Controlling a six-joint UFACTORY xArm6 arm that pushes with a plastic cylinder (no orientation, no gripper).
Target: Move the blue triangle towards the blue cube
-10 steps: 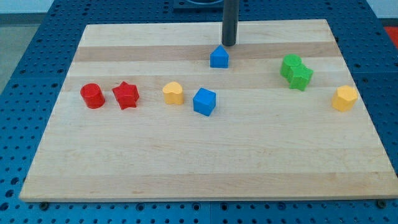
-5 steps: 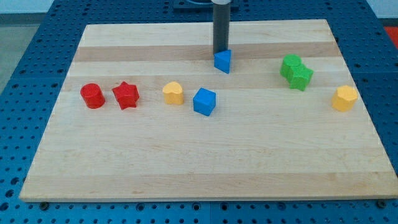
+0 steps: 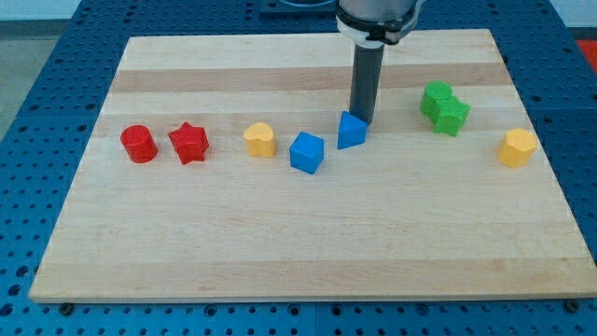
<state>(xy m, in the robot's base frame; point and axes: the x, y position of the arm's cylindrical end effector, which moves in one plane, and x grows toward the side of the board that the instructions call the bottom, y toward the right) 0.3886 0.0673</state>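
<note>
Item: my tip [image 3: 361, 120], lower end of a dark rod with no gripper fitted, stood at the upper right edge of the blue triangle [image 3: 351, 131], apparently touching it, though contact was hard to confirm. The blue triangle lay just right of the blue cube [image 3: 306, 152], apart from it. Further left: yellow block [image 3: 260, 140], red star [image 3: 188, 143], red cylinder [image 3: 139, 144]. Right: two green blocks [image 3: 443, 107] touching, yellow block [image 3: 516, 147] beyond. All on the wooden desk [image 3: 298, 243].
</note>
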